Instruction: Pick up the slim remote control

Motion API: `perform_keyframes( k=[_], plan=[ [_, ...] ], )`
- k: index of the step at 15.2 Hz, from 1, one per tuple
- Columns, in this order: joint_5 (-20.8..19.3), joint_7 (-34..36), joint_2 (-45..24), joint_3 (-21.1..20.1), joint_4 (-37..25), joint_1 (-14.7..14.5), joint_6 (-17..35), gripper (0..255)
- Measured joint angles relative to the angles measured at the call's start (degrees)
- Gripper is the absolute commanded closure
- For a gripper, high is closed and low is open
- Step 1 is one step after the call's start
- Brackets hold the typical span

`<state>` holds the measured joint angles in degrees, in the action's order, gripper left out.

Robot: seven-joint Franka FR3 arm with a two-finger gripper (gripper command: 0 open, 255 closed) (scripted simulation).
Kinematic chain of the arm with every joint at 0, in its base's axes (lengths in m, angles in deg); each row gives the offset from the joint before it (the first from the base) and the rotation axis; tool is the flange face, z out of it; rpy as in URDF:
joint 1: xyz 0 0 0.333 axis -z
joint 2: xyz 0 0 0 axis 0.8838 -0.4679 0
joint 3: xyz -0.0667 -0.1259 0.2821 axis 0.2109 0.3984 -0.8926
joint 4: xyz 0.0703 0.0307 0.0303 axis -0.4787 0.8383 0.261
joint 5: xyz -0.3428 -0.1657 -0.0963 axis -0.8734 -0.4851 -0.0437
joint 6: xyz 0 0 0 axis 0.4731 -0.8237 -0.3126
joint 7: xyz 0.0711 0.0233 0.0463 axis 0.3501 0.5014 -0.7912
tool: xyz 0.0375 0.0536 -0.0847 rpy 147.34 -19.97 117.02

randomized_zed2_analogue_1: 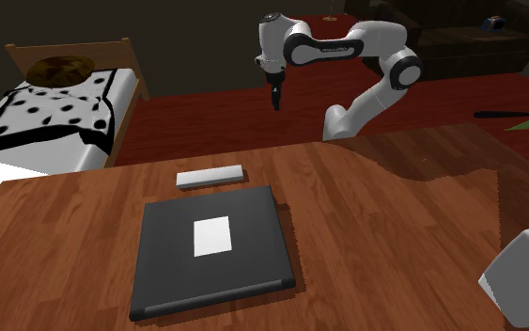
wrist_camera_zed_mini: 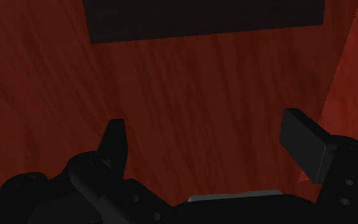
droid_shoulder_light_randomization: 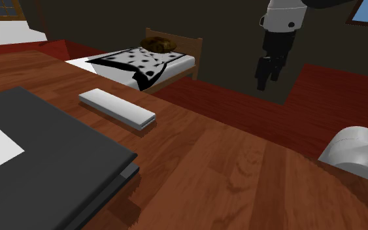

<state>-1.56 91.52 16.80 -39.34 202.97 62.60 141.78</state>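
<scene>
nearest you in the shoulder view lies a dark closed laptop (droid_shoulder_light_randomization: 38, 157) on the wooden table (droid_shoulder_light_randomization: 241, 170). just beyond its far edge, apart from it, sits the slim remote control (droid_shoulder_light_randomization: 117, 108), drawn plain white, flat on the wood with its length running diagonally.

the gripper (droid_shoulder_light_randomization: 267, 77) hangs well beyond that, high in the air past the table's edge and over the red floor (droid_shoulder_light_randomization: 333, 98). in the wrist view its fingers (wrist_camera_zed_mini: 115, 143) stand wide apart with nothing between them, so the tool is released and empty.

the step in hand, as i judge it, is the approach (nothing is lined up yet). bring the hand in over the table and centre it above the remote's middle. then turn the wrist so the fingers straddle the narrow width, not the length. come down straight, stop short of pressing into the wood, and keep clear of the laptop's edge.

farthest off stands a bed (droid_shoulder_light_randomization: 163, 62) with a spotted blanket; ignore it.
</scene>
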Motion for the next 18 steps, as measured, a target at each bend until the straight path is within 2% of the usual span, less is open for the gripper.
perform_keyframes(
  k=[3,9,18],
  plan=[
    [1.1,1.3,-1.6,-1.2,-0.9,-0.5,0.8,0],
    [5.5,6.7,-8.3,-6.3,-4.6,-2.4,4.6,0],
    [8.8,15.5,-22.2,-14.3,-16.7,-4.6,8.4,0]
  ],
)
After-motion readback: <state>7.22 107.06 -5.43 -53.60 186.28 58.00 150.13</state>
